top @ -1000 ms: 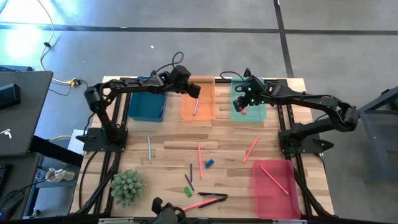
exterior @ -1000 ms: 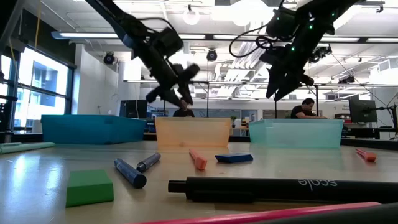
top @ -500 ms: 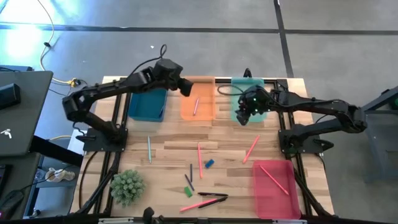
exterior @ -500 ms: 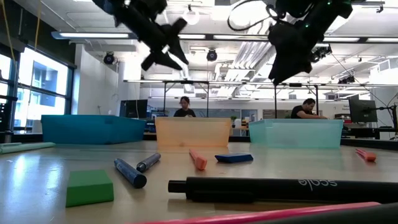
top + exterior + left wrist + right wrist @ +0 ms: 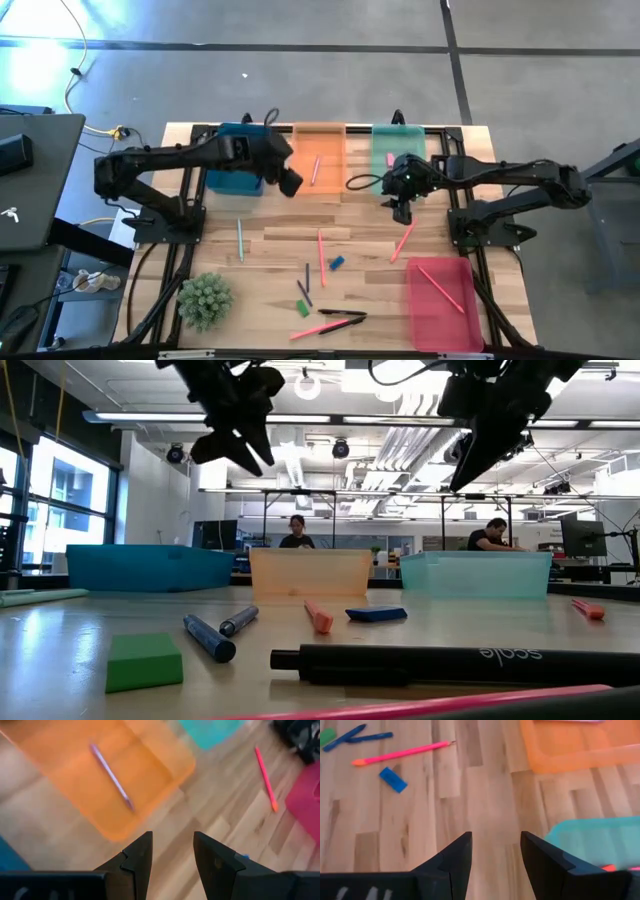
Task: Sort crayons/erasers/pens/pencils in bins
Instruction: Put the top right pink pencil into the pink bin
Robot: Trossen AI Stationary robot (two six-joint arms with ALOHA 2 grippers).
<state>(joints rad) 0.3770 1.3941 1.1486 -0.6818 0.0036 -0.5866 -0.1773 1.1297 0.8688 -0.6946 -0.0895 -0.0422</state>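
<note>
green eraser [image 5: 144, 661]: you see it nearest, on the table front
blue eraser [image 5: 336, 263]: mid-table, beside a pink stick
left gripper [image 5: 291, 183]: fingers apart, empty, by the orange bin [image 5: 318, 186]
right gripper [image 5: 402, 213]: fingers apart, empty, before the green bin [image 5: 399, 137]

floor [image 5: 300, 80]: grey concrete | windows [image 5: 60, 510]: left | ceiling pipes [image 5: 380, 450], maybe ducts
</note>
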